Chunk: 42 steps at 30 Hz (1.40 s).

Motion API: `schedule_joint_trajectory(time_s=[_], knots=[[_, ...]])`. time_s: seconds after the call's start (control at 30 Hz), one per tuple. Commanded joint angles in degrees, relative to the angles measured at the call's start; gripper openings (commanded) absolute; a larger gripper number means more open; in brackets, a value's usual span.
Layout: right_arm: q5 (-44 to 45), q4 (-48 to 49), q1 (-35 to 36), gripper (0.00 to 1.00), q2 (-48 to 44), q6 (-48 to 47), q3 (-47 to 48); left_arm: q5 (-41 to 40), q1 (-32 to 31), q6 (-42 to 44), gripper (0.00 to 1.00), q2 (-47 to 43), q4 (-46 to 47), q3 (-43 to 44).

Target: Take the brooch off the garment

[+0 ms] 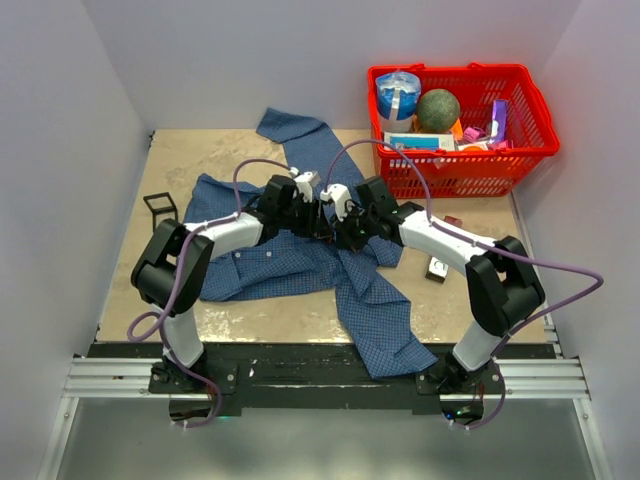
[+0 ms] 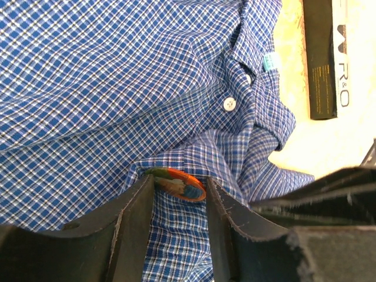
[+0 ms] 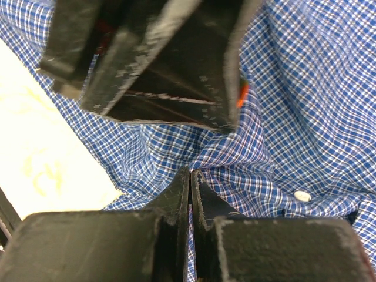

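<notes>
The garment (image 1: 270,265), a blue checked shirt, lies crumpled on the table under both arms. In the left wrist view the brooch (image 2: 179,183), an orange-rimmed oval pin, sits on the shirt (image 2: 117,70) just below the collar. My left gripper (image 2: 180,181) straddles it, open, one fingertip at each end of the pin. My right gripper (image 3: 190,171) is shut on a raised fold of the shirt (image 3: 294,88) just in front of the left fingers (image 3: 170,59). An orange sliver of the brooch (image 3: 241,94) peeks past them. From above, both grippers (image 1: 325,218) meet over the shirt's middle.
A red basket (image 1: 460,125) full of odds and ends stands at the back right. A small box (image 1: 437,268) lies right of the shirt, a black wire stand (image 1: 160,207) to its left. A black carton (image 2: 322,59) lies near the collar, and a white button (image 2: 229,104) sits above the brooch.
</notes>
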Motion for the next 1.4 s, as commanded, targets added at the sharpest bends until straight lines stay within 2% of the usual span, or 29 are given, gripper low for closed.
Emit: schedule_joint_trajectory(time_s=[0.0, 0.13, 0.27, 0.43, 0.63, 0.77, 0.83, 0.93, 0.97, 1.0, 1.17, 1.23, 1.37], knots=[[0.9, 1.6, 1.1, 0.00, -1.2, -1.8, -0.6, 0.3, 0.3, -4.1, 0.46, 1.4, 1.5, 2.5], [1.7, 1.1, 1.1, 0.00, -1.3, -2.2, -0.6, 1.4, 0.3, -5.1, 0.41, 1.8, 2.1, 2.5], [2.0, 1.0, 1.2, 0.00, -1.3, -1.8, -0.4, -0.8, 0.4, -4.5, 0.34, 1.3, 0.3, 2.3], [1.8, 0.6, 1.2, 0.00, -0.8, -1.4, 0.4, -1.8, 0.4, -3.0, 0.30, 0.7, -0.8, 2.8], [2.0, -1.0, 1.2, 0.00, -0.2, -1.4, 2.2, -4.9, 0.4, 0.1, 0.15, -0.6, -4.0, 3.0], [1.9, -1.2, 1.2, 0.00, 0.0, -1.0, 2.5, -4.6, 0.4, 1.2, 0.02, -1.4, -3.9, 2.1], [1.7, -1.0, 1.2, 0.01, 0.4, -0.6, 2.7, -4.5, 0.4, 1.3, 0.01, -1.5, -3.8, 1.9], [1.2, -0.5, 1.2, 0.01, 0.8, -0.1, 3.0, -3.4, 0.4, 1.0, 0.07, -2.2, -3.7, 1.9], [1.1, -0.5, 1.1, 0.01, 0.9, 0.0, 3.1, -4.0, 0.4, 0.6, 0.18, -3.1, -4.2, 2.0], [1.0, -0.6, 1.1, 0.01, 0.9, 0.1, 3.2, -5.3, 0.5, -0.2, 0.23, -3.6, -4.4, 1.9], [0.4, -0.1, 1.2, 0.01, 0.9, 1.4, 3.2, -4.9, 0.8, -1.6, 0.38, -5.8, -6.2, 1.1], [0.3, 0.5, 1.2, 0.00, 1.4, 4.9, 3.4, -5.4, 0.8, -1.7, 0.42, -6.0, -6.6, 0.8], [-3.2, 3.4, 1.3, 0.00, 2.7, 11.7, 3.9, -4.2, 0.6, -1.9, 0.43, -5.1, -5.5, 0.2]])
